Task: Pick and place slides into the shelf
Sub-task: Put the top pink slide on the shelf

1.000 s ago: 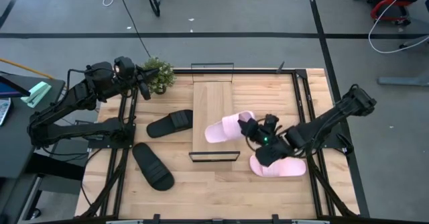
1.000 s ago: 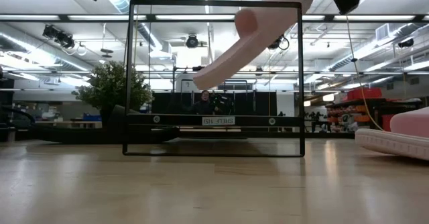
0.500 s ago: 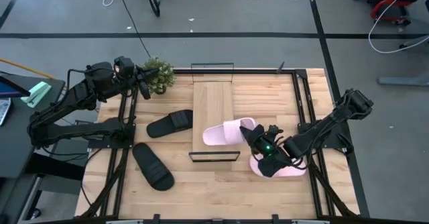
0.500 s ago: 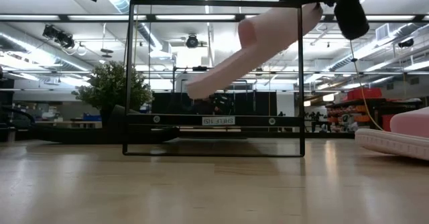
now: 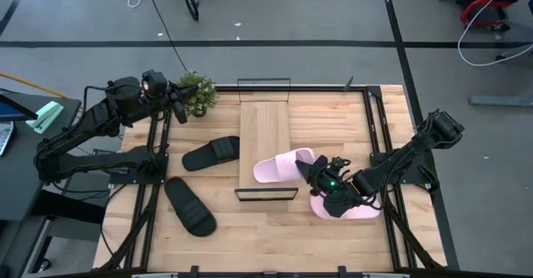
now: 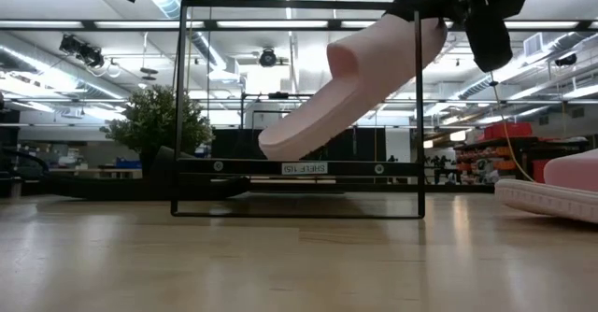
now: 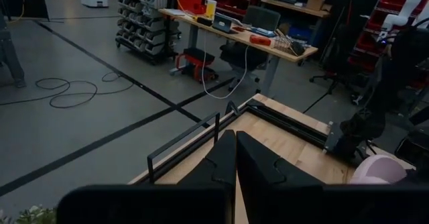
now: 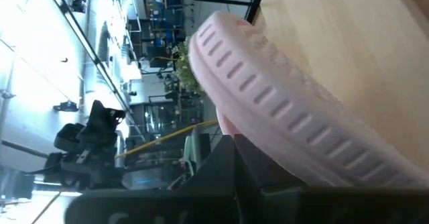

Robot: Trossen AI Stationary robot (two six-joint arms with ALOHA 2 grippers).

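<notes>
pink slide [image 5: 281, 165] lowered, perhaps nearer shelf [image 5: 263, 128]

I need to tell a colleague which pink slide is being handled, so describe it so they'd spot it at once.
Find the light-wood shelf in the middle of the table. At its near right edge, a pink slide hangs tilted in the air, toe down, clamped by the right gripper. The other pink slide lies flat on the table.

Worktop [image 5: 333, 120]: pale wood planks, smooth, satin sheen.
Shelf [image 5: 264, 136]: light wood board, matt; end frames thin black metal wire.
Pink slide [image 5: 279, 165]: soft foam-like, matt; sole ribbed with moulded grooves.
Black slides [image 5: 211, 153]: matt, rubbery.
Arms: dark, matt casing.
</notes>
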